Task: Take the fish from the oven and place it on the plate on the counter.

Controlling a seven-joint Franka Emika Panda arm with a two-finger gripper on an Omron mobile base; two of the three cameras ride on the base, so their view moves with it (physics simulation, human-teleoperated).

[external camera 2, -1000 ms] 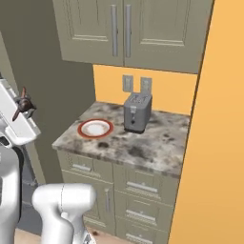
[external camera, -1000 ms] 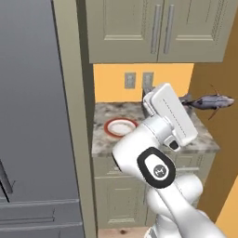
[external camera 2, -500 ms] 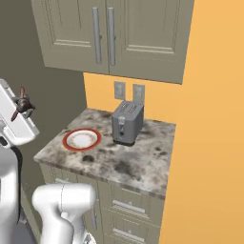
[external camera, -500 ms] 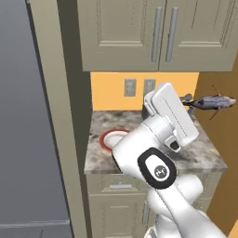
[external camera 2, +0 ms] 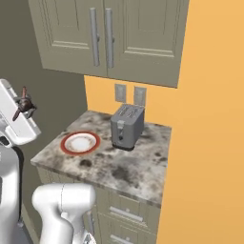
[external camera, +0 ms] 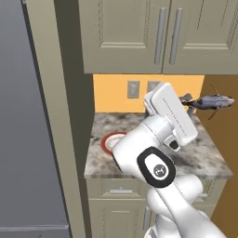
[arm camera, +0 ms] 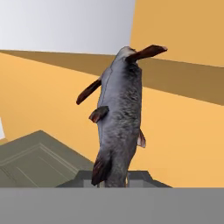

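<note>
A slender dark grey fish hangs in the air above the right part of the counter, level and pointing right. My gripper is shut on its tail end. From the right the fish is seen end-on at the hand, left of the counter. In the hand view the fish rises straight up from my gripper. The white plate with a red rim lies on the counter's left part, half hidden by my arm; the plate holds nothing. The oven is out of view.
A silver toaster stands on the counter right of the plate, below two wall outlets. Beige upper cabinets hang over the counter. A tall grey panel bounds the left side, an orange wall the right.
The whole picture has shifted: the base has driven and the counter and cabinets now stand closer and larger. The fish stays held in the gripper in the same pose.
</note>
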